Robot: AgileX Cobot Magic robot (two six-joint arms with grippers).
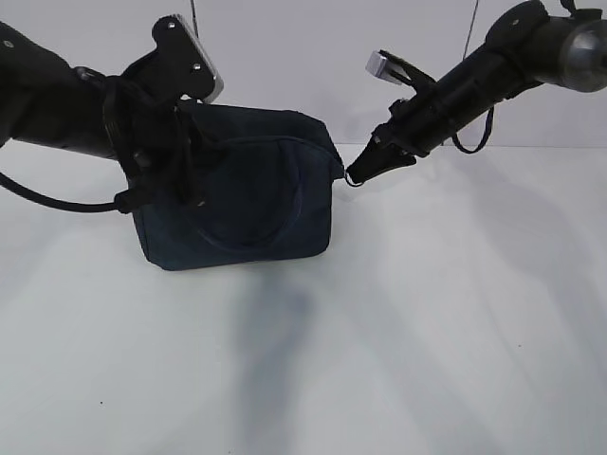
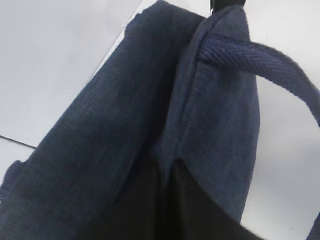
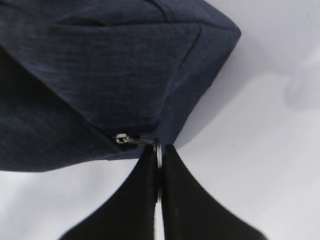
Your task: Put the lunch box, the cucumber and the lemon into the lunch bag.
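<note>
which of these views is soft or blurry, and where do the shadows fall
Exterior view: sharp enough, with soft grey shadows on the table under the lunch bag. Left wrist view: very close, handle weave crisp, the bottom dark. Right wrist view: right gripper on the ring pull, slightly soft, faint shadow at right.

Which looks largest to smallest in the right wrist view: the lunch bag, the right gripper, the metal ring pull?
1. lunch bag, which fills the upper left of the view.
2. right gripper, shut on the ring; it sits close to the camera, so its apparent size is inflated.
3. metal ring pull, clearly smallest.
</note>
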